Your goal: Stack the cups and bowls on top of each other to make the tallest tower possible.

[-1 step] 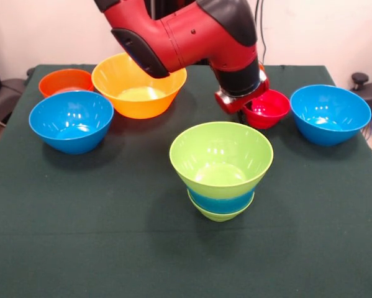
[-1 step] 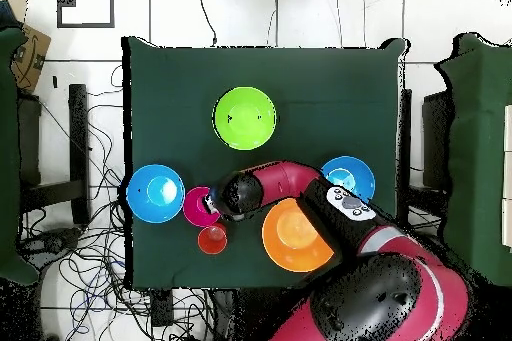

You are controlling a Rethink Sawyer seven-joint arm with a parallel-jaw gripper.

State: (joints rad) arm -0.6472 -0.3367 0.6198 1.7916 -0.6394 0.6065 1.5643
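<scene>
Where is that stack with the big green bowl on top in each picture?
Front view: the tower stands mid-picture, nearest the camera.
Overhead view: the tower is upper middle and shows as a green circle.
Shared landmark: the large orange bowl is up-left of it in front and down-right overhead.

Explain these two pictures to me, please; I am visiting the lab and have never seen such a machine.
The red and black machine is a robot arm. Its gripper hangs at the red bowl; I cannot tell whether it holds anything. One picture looks across the table toward the robot, the other looks straight down from above. Loose plastic bowls stand on the table: the left blue bowl, the right blue bowl, the yellow-orange bowl and the orange bowl. In the middle is the stack: lime over blue over green.
</scene>
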